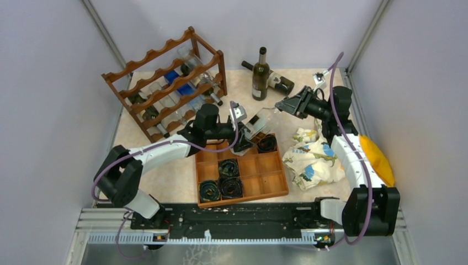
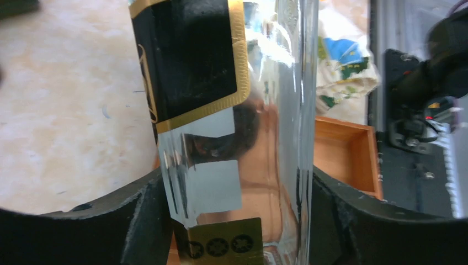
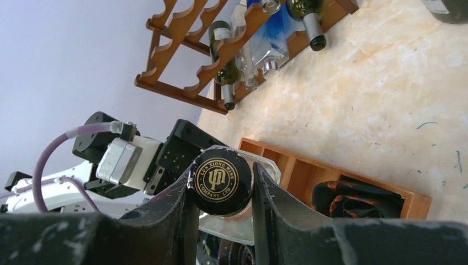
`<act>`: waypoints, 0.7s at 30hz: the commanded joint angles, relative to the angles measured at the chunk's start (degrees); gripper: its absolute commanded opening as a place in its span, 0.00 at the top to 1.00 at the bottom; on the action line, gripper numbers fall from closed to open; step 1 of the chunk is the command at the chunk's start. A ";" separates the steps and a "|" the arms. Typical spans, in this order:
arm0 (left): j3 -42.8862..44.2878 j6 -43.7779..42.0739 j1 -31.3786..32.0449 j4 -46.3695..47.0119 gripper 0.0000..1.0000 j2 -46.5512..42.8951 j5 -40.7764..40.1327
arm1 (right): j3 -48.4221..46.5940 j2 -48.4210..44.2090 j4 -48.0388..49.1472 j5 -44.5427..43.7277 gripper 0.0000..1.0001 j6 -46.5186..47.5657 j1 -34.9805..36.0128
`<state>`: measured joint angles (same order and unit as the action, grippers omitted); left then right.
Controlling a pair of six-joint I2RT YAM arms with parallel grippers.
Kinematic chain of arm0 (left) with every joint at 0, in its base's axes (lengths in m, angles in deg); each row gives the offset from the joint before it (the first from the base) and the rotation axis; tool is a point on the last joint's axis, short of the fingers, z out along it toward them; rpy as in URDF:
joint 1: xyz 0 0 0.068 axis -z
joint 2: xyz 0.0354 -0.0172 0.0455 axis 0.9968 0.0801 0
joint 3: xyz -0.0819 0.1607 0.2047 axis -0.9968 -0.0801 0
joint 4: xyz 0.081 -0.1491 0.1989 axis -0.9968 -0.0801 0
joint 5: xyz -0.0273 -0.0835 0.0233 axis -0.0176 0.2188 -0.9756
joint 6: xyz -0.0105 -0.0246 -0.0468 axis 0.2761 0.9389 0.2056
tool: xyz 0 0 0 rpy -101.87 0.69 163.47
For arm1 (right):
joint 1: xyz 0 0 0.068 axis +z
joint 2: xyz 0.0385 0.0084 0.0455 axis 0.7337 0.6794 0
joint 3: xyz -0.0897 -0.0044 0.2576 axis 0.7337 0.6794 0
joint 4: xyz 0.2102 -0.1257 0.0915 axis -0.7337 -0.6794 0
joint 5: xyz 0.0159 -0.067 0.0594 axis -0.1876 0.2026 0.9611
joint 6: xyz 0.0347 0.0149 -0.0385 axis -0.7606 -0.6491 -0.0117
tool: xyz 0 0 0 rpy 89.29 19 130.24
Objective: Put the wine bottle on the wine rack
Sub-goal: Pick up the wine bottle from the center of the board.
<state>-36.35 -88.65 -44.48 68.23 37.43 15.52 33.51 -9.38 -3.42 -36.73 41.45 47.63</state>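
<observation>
1. The wine bottle (image 1: 260,121), clear glass with a black-and-gold label, hangs tilted above the far edge of the compartment tray (image 1: 270,190), near the middle of the tabletop (image 1: 165,179).
2. The right tool (image 3: 222,179) is clenched on its black cap (image 3: 222,175).
3. The left tool (image 2: 237,221) straddles the bottle's body, fingers (image 2: 138,221) right at the glass on both sides. Whether they press it, I cannot tell.
4. The wine rack (image 1: 222,72) stands at the far left corner with other bottles (image 1: 183,84) in it, apart from the held one.

Wine bottle (image 2: 243,143) cropped top and bottom.
</observation>
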 commanded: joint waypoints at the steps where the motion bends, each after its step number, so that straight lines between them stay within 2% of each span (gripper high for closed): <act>1: 2.62 -0.87 -0.05 -2.28 0.40 0.97 -4.24 | -1.20 -2.27 5.44 3.19 1.00 -4.62 0.12; 3: 4.19 -2.10 -0.02 -4.59 0.75 1.15 -3.99 | -1.15 -2.19 4.67 3.11 1.00 -3.61 0.10; 4: 5.02 -3.07 -0.06 -6.21 0.90 1.12 -3.71 | -1.20 -2.20 4.31 3.23 1.00 -2.94 0.10; 5: 5.76 -4.23 -0.06 -7.65 1.00 1.09 -3.15 | -1.33 -2.19 3.86 3.60 1.00 -1.87 0.11; 6: 6.35 -5.60 -0.11 -9.07 1.00 0.85 -2.65 | -1.56 -2.16 3.22 4.15 0.97 -0.21 0.10; 8: 7.38 -8.29 -0.11 -12.13 1.00 0.13 -2.05 | -3.07 -2.00 -0.34 5.24 0.78 4.92 0.12; 11: 8.36 -14.27 -0.33 -16.73 1.00 -1.03 0.58 | -6.22 -1.38 -8.73 7.76 0.42 16.82 0.14; 12: 8.80 -16.32 -0.44 -19.41 1.00 -1.41 1.89 | -7.62 -0.97 -12.69 8.52 0.26 23.14 0.14; 13: 9.31 -18.32 -0.63 -21.27 1.00 -1.76 3.22 | -9.35 -0.49 -16.94 9.15 0.17 28.77 0.17; 16: 11.44 -25.10 -0.97 -28.52 1.00 -2.37 5.78 | -14.92 1.50 -31.23 11.78 0.03 43.58 0.15; 21: 15.00 -33.84 -1.00 -37.79 1.00 -2.96 7.42 | -23.00 5.61 -50.91 14.45 0.02 66.19 1.55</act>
<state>-26.66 -111.73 -45.42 36.63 38.08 17.20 17.77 -6.08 -35.47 -26.89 82.74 47.71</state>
